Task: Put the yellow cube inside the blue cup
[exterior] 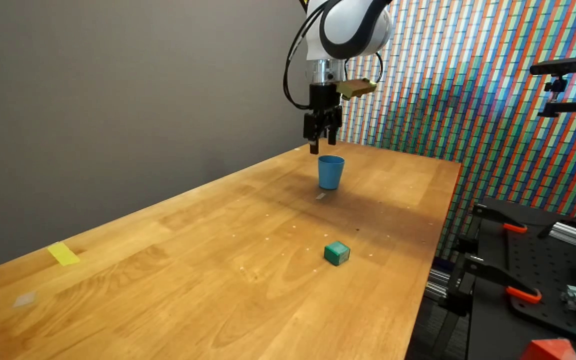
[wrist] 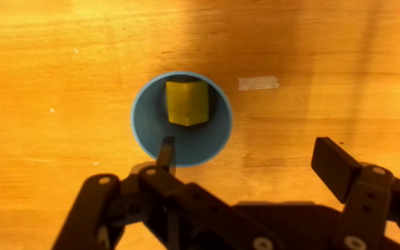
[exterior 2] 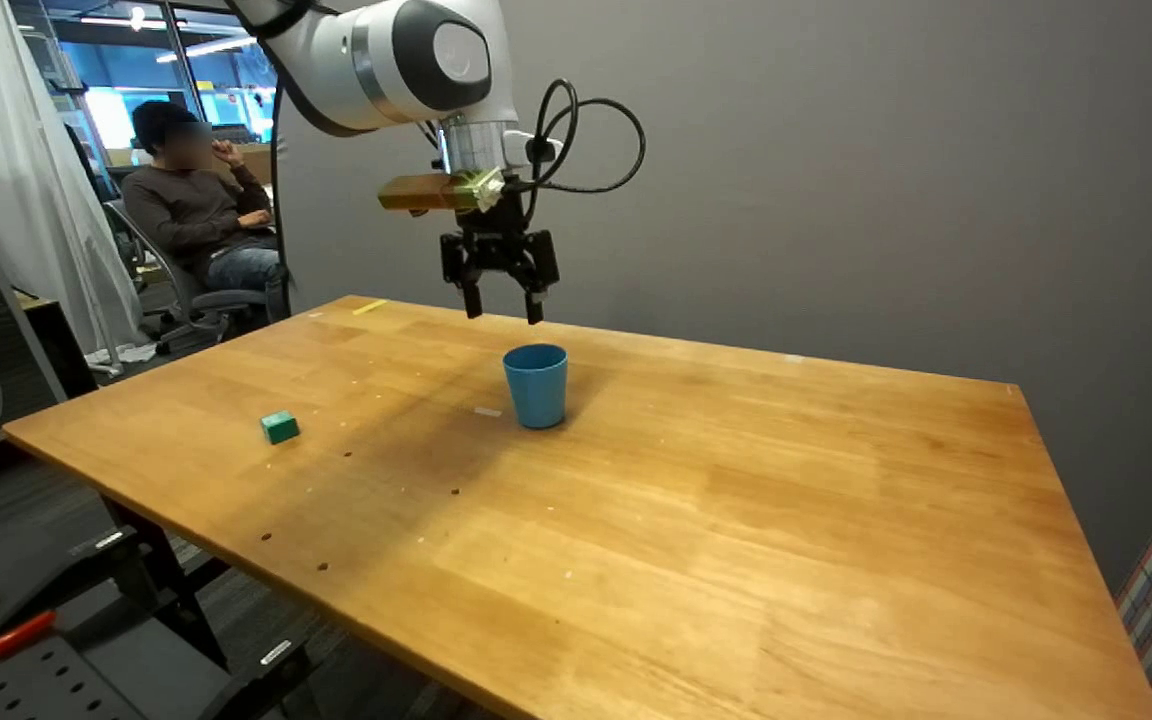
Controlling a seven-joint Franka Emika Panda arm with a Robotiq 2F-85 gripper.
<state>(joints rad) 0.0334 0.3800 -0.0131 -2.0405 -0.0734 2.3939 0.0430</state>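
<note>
A white and black robot arm (exterior 2: 391, 75) reaches in from the top of both exterior views, its wrist (exterior 2: 476, 145) hanging straight down. The black tool (exterior 2: 505, 310) points downward in midair; in the wrist view, its two dark fingers (wrist: 335, 170) stand well apart.

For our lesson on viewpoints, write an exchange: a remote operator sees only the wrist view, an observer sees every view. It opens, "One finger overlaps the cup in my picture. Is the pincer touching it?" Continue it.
Observer: No, in an exterior view a gap shows between the pincer and the blue cup.
Operator: I see the yellow block inside the cup. Any other block on the table?
Observer: Yes, a green block stands apart from the cup in both exterior views.
Operator: Any other yellow there?
Observer: Yes, a flat yellow patch lies near the table's edge beside the grey wall.
</note>
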